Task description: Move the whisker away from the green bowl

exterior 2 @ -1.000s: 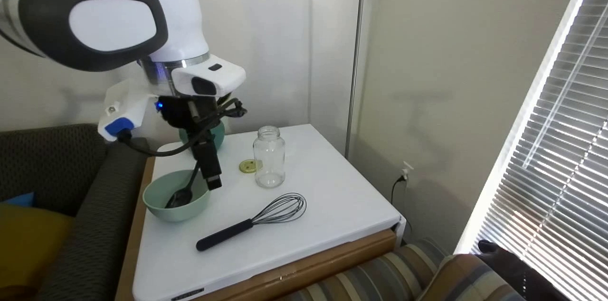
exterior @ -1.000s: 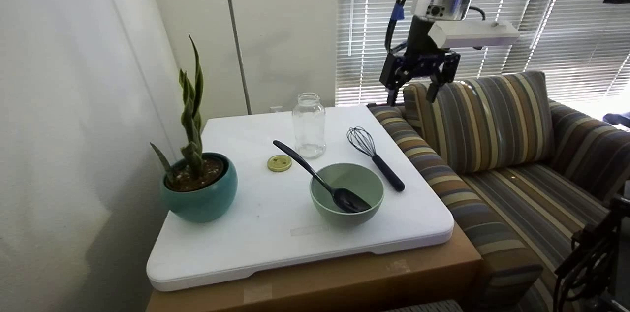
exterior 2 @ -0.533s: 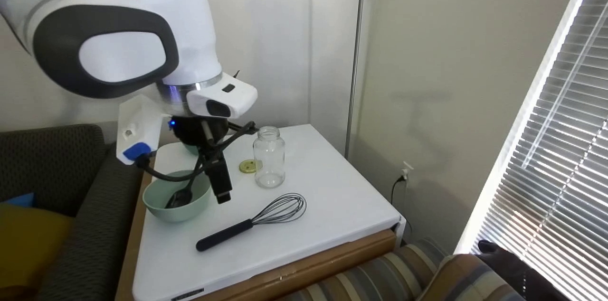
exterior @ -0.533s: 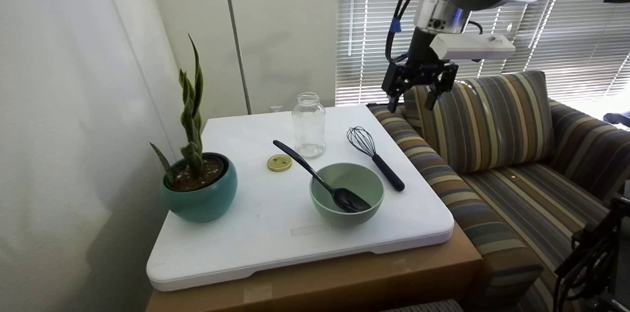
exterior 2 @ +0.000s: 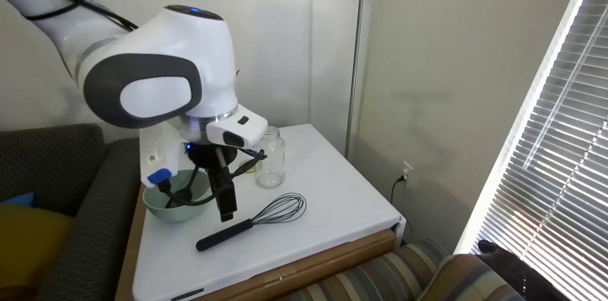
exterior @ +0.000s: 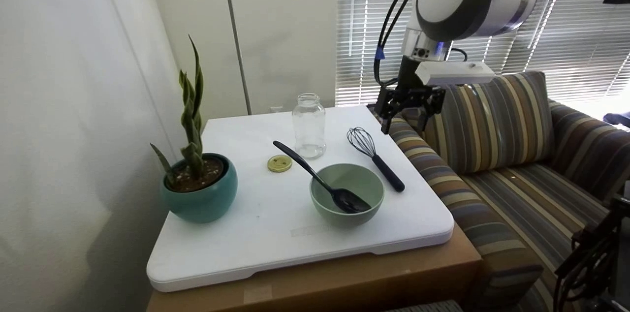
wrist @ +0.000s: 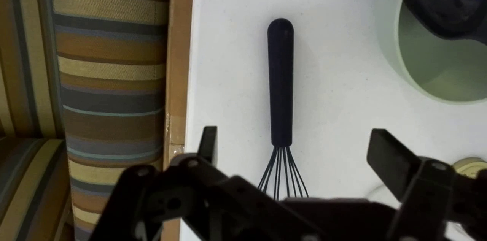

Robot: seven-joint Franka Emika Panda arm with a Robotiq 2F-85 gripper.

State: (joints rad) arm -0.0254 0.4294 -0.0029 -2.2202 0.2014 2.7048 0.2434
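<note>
The whisker (exterior: 389, 173) lies flat on the white table beside the green bowl (exterior: 357, 179), apart from it. In an exterior view its black handle (exterior 2: 225, 235) is near the bowl (exterior 2: 173, 215) and its wire head points away. My gripper (exterior: 403, 129) is open and empty, above the table by the whisker. In an exterior view a finger of the gripper (exterior 2: 227, 215) shows over the handle's head end. In the wrist view the whisker (wrist: 280, 85) runs between the spread fingers of the gripper (wrist: 295, 132); the gripper hides most of its wire head. The bowl (wrist: 445, 73) is at upper right.
A black spoon (exterior: 349, 200) leans in the bowl. A glass jar (exterior: 308, 127) and a yellow-green lid (exterior: 279, 163) stand behind it. A teal plant pot (exterior: 202, 199) is at the table's far side. A striped armchair (exterior: 443, 189) borders the table edge near the whisker.
My gripper has come down toward the table and the whisker, staying open. The whisker, bowl and other things have not moved.
</note>
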